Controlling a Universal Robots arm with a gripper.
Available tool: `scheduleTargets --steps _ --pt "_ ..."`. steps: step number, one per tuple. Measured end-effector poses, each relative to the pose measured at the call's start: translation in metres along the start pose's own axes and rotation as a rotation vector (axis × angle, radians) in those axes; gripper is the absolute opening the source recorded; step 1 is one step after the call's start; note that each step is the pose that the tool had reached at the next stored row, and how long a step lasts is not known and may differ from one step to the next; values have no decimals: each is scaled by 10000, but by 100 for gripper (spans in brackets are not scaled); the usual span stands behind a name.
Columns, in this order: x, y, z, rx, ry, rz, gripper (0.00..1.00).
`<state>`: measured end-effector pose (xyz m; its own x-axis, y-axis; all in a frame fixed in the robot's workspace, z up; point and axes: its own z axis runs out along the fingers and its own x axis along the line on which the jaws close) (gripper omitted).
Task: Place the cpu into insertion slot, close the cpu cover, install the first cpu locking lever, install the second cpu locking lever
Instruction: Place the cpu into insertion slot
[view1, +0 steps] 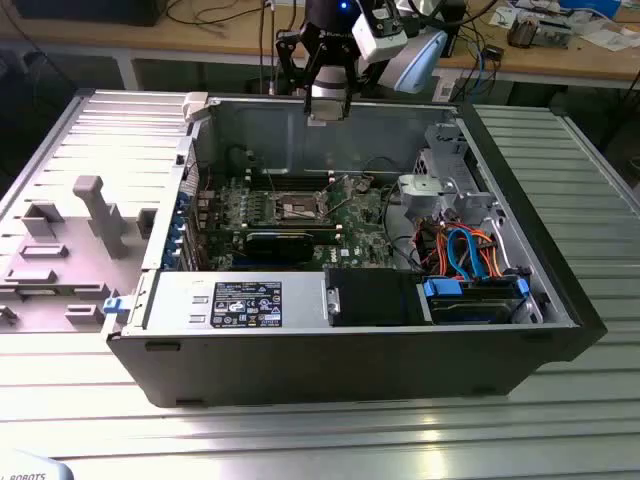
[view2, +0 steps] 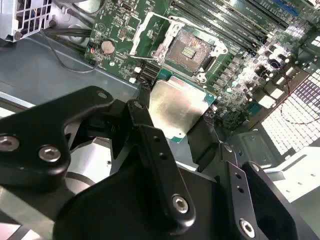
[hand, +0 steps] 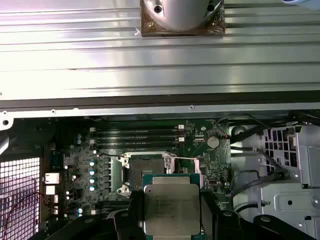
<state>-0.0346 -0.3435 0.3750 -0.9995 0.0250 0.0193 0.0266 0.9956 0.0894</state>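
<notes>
A ribbed metal table (view1: 300, 440) carries an open computer case (view1: 350, 360). A workbench (view1: 560, 60) stands behind it.

The cpu (view2: 177, 107) is off the board, held by the gripper (view1: 328, 100) above the case. The two black fingers (hand: 207, 212) are closed on opposite edges of the cpu. Its dull metal top shows in both wrist views, with a green edge along its rim.

In the exterior view the gripper hangs over the far wall of the case, higher than the green board (view1: 355, 215).

The slot (view2: 189, 49) lies beyond the fingertips and lower, on the board, apart from the cpu. Its dark centre is bare. The cover (view2: 140, 37) is swung open and stands tilted up from one side of the slot.

Memory slots (hand: 135, 136) run just past the slot, on its side away from the gripper. A coin cell (hand: 213, 142) sits on the board near their ends.

In the exterior view:
- A long black card (view1: 290, 240) lies below the gripper, past the slot.
- A power supply (view1: 245, 303) with a black label runs along the case wall farthest from the gripper.
- Orange and blue cables (view1: 460, 250) are bundled inside the case, toward the exterior view's right of the gripper.
- A grey fixture plate (view1: 80, 230) rests on the table outside the case, toward the exterior view's left of the gripper.
</notes>
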Motion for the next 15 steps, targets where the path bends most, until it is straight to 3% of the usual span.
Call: scheduleTargets --steps 2,15 --pt "37 -2 14 1 1 -1 54" --pt "60 -4 30 0 1 -2 54"
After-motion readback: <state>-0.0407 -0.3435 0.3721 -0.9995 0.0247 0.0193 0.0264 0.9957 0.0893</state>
